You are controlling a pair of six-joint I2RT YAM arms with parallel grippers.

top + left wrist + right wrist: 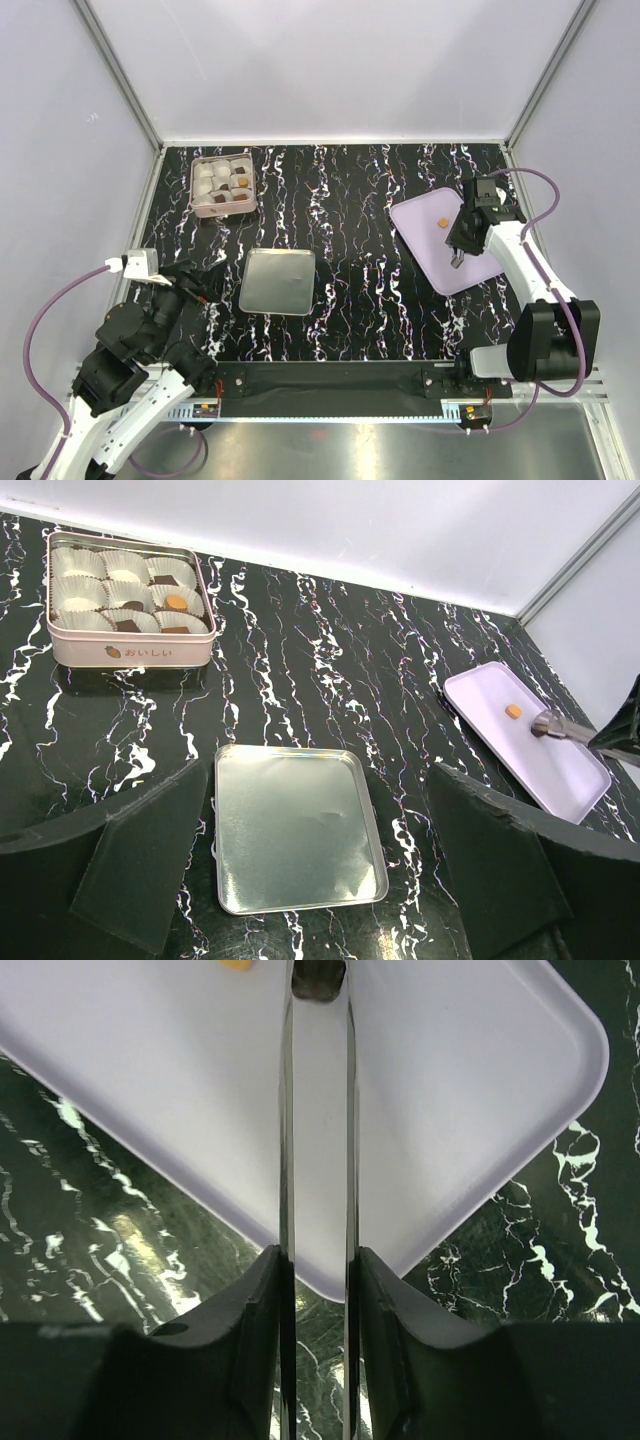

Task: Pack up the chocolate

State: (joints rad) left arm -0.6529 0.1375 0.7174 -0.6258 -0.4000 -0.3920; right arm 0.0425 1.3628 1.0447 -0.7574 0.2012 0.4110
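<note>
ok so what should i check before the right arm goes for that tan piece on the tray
1. Right gripper clamped on the tweezers: ok.
2. Tan chocolate lying on the lavender tray: ok.
3. Tweezers tips either side of it: not ok, it sits off to one side.
4. Tips free of anything else: cannot tell, something dark shows there.
5. Tin open, lid on the table apart from it: ok.
6. Empty paper cups in the tin: ok, several.

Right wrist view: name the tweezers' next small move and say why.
Probably nudge the metal tweezers slightly left in this view. Their tips sit just right of the tan-gold chocolate on the lavender tray and do not yet straddle it.
</note>
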